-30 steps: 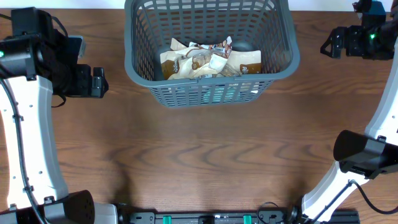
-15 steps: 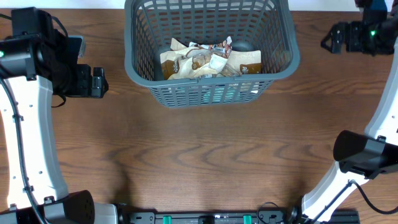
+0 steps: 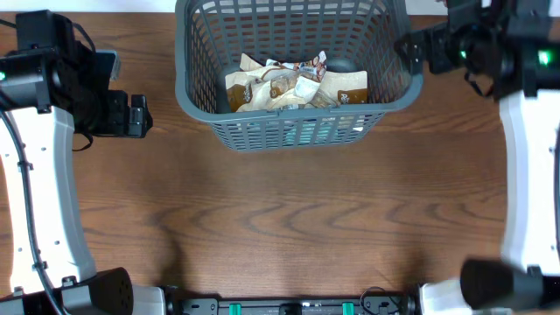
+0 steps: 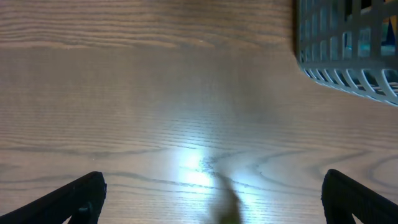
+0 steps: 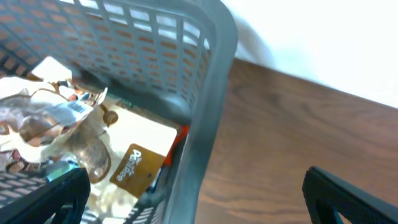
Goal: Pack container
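Note:
The large dark grey lattice container (image 3: 297, 115) stands at the back middle of the table and holds several brown and white food packets (image 3: 293, 87). My right gripper (image 3: 411, 51) is open and empty, its fingers straddling the container's right rim (image 5: 208, 112), with packets (image 5: 134, 168) visible inside. My left gripper (image 3: 140, 115) is open and empty over bare table left of the container. The left wrist view shows a corner of the container (image 4: 348, 56) at top right and both fingers spread wide (image 4: 211, 199).
The wooden table (image 3: 289, 219) stretches in front of the container. A white wall (image 5: 323, 37) lies past the table's back edge. The arm bases stand at the front left and front right.
My right arm has swung left from the table's far right corner to the container's right rim. The left arm has not moved.

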Controlling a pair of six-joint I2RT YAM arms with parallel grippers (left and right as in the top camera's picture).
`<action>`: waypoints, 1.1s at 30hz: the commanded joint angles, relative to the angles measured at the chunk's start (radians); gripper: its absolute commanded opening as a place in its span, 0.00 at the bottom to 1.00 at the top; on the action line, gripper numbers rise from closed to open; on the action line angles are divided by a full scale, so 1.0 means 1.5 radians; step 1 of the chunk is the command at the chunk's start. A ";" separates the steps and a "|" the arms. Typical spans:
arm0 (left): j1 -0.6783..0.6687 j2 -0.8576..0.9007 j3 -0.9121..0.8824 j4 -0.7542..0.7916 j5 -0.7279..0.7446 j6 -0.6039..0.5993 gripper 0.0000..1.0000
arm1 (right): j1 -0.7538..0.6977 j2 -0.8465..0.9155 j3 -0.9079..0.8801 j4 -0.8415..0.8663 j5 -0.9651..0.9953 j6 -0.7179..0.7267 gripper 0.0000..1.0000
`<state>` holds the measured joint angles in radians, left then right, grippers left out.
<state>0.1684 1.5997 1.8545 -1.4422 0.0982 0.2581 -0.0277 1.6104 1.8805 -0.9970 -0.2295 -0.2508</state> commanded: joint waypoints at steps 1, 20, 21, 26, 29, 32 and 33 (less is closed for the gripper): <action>0.004 -0.003 -0.001 -0.003 0.004 -0.006 0.98 | 0.002 -0.089 -0.106 0.046 0.013 -0.005 0.99; 0.004 -0.003 -0.001 -0.003 0.004 -0.006 0.99 | 0.001 -0.516 -0.675 0.287 0.016 -0.005 0.99; 0.004 -0.003 -0.001 -0.003 0.004 -0.006 0.99 | 0.001 -0.537 -0.700 0.293 0.016 -0.005 0.99; 0.004 -0.003 -0.001 -0.003 0.004 -0.006 0.99 | 0.001 -0.646 -0.830 0.385 0.016 -0.005 0.99; 0.004 -0.003 -0.001 -0.003 0.004 -0.006 0.98 | 0.000 -0.705 -0.906 0.462 0.016 -0.005 0.99; 0.004 -0.003 -0.001 -0.003 0.004 -0.006 0.99 | 0.000 -0.765 -0.976 0.530 0.016 -0.005 0.99; 0.004 -0.003 -0.001 -0.003 0.004 -0.006 0.99 | 0.000 -0.783 -0.996 0.549 0.016 -0.005 0.99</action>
<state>0.1684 1.5997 1.8545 -1.4425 0.0982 0.2581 -0.0277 0.4934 0.4534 -0.2081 -0.2089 -0.2516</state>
